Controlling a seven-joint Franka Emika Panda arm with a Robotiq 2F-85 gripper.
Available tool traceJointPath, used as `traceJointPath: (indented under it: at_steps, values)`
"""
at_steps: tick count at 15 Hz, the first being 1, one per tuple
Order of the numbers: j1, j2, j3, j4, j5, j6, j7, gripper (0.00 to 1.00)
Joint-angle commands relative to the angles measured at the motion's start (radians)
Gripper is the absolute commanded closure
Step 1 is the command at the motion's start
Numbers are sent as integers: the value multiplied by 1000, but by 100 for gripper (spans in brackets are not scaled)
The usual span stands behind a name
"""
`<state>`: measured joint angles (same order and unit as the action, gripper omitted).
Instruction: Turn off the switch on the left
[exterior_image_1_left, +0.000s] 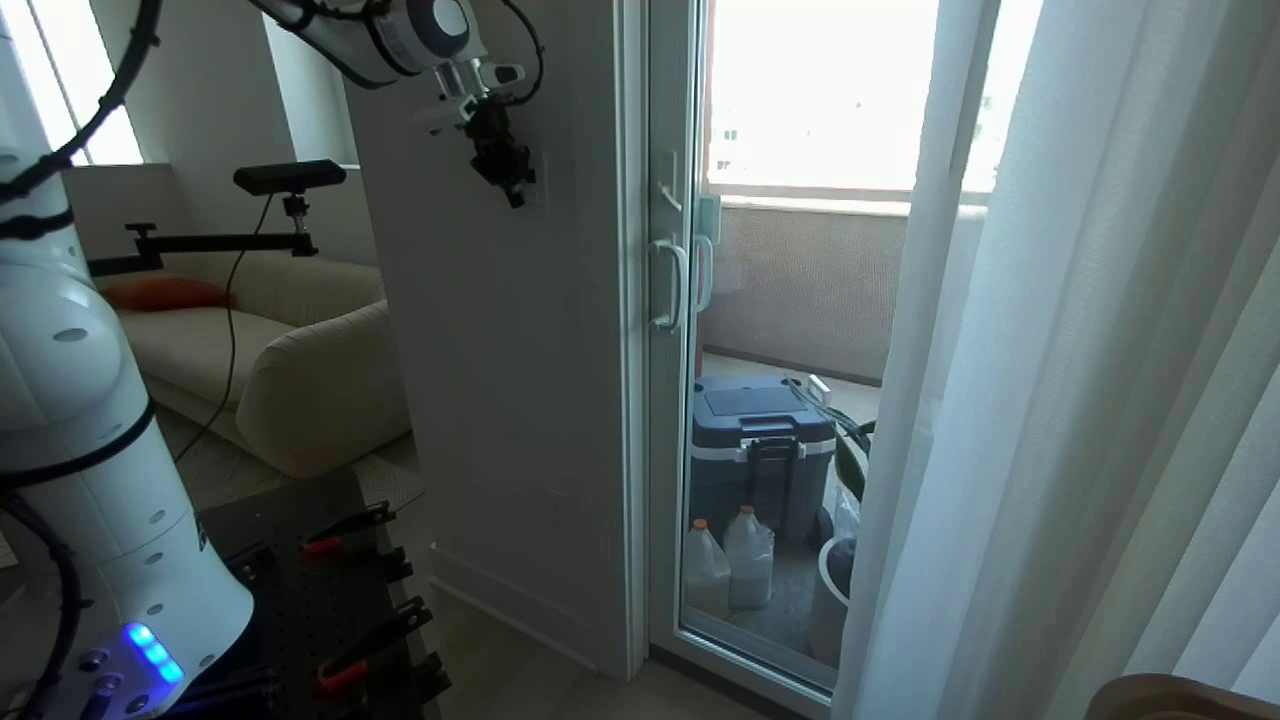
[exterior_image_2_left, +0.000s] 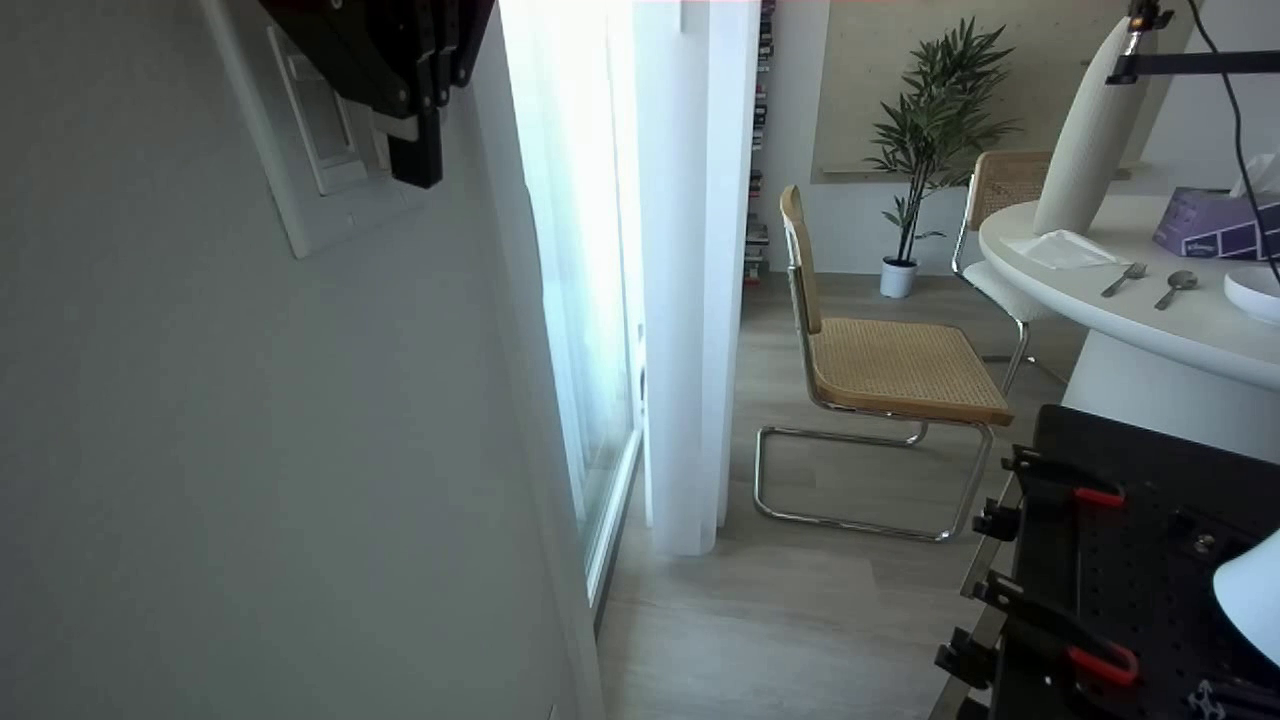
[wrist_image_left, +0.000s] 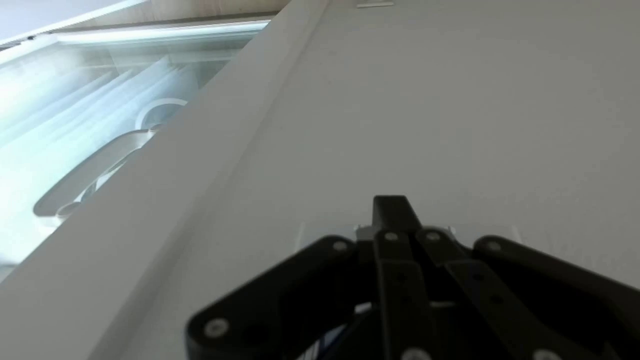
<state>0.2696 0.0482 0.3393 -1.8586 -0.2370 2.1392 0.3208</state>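
In an exterior view, the left switch (exterior_image_2_left: 322, 122), a pale upright rectangle, shows partly hidden at the frame's upper left, setting unclear.

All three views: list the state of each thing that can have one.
Gripper, shut
Switch panel, partly hidden; on or off unclear
Glass door, apparently shut
Curtain, drawn partly across the door
Cooler, shut
Jugs, capped, upright
Base lights, glowing blue
Tissue box, open, tissue poking out
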Motion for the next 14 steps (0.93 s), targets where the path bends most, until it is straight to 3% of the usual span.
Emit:
traceJointPath:
  at_steps: [1,5,14]
  values:
    - [18,15,-16,51,54,-81,-49,100]
    - [20,11,-15,59,86,-126,-69,100]
    - [43,6,-8,39,104,-75,-81,100]
